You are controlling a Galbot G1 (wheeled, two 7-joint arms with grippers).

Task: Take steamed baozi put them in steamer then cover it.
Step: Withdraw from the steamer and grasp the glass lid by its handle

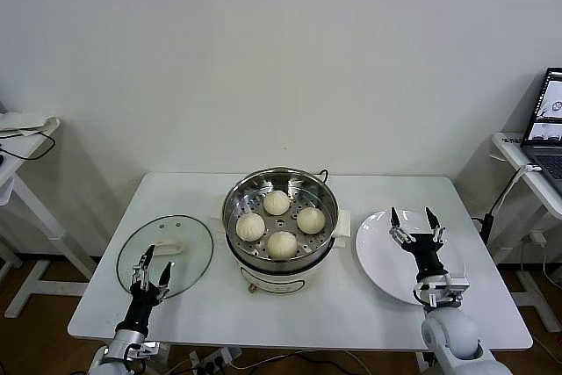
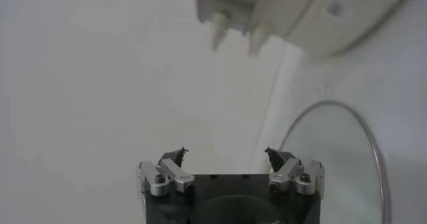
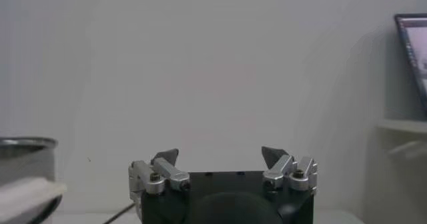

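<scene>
1. White table (image 1: 351,305) against a pale wall carries everything.
2. The steamer (image 1: 279,256) stands mid-table with four steamed baozi (image 1: 280,224) on its perforated tray.
3. The cover (image 1: 165,252) lies flat near the left edge.
4. My left gripper (image 1: 152,270) hovers wide over the cover's front rim, holding nothing.
5. My right gripper (image 1: 411,219) hangs wide above the plate (image 1: 382,261) near the right edge.

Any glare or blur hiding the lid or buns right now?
Head view: sharp; glass lid shows faint reflections, four buns clearly visible in the steamer. Left wrist view: steamer base and lid rim soft, out of focus. Right wrist view: steamer edge blurred.
</scene>
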